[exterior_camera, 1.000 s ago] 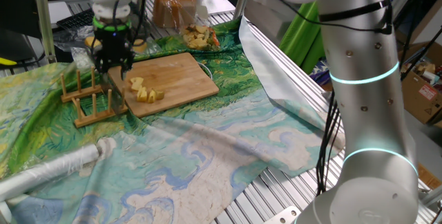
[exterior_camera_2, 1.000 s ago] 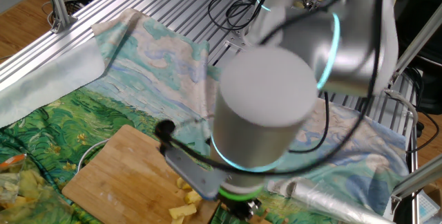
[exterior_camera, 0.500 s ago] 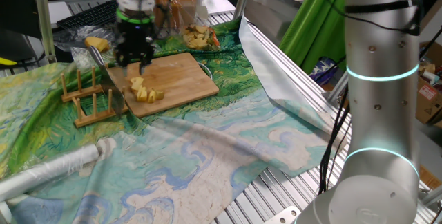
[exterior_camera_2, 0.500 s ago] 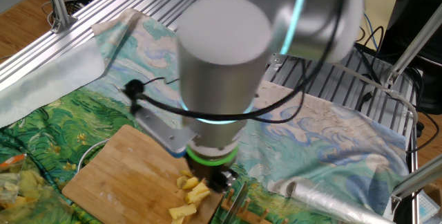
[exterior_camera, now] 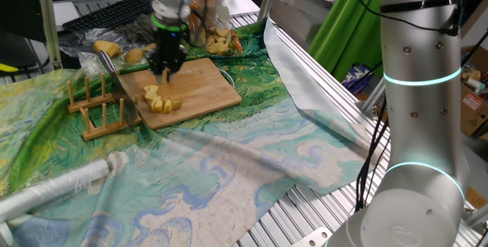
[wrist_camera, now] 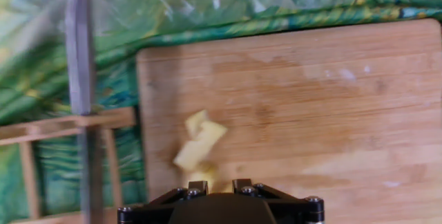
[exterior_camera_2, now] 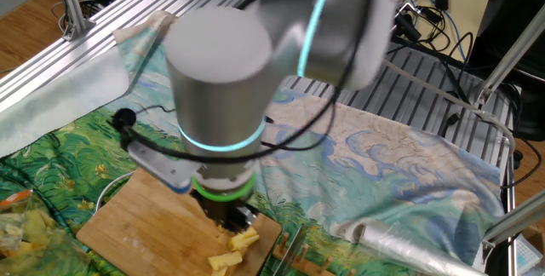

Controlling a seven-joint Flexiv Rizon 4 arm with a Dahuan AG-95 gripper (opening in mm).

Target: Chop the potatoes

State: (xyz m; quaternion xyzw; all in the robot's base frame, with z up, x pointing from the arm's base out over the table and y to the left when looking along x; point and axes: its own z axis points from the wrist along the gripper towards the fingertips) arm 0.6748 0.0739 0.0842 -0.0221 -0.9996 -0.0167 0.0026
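Several pale-yellow potato chunks lie near the left edge of the wooden board. In the other fixed view the chunks sit at the board's near corner. My gripper hangs just above the board, behind the chunks. In the hand view the potatoes lie just ahead of the gripper, whose jaws stand a little apart with nothing between them. The knife stands in the wooden rack left of the board, apart from the gripper.
A pile of potato scraps lies on plastic behind the board, with a whole potato to the left. A rolled plastic sheet lies at the front left. The patterned cloth covers the table.
The arm has swung right, from the knife in the rack to above the board behind the potatoes. The knife stays in the rack. The jaws have narrowed.
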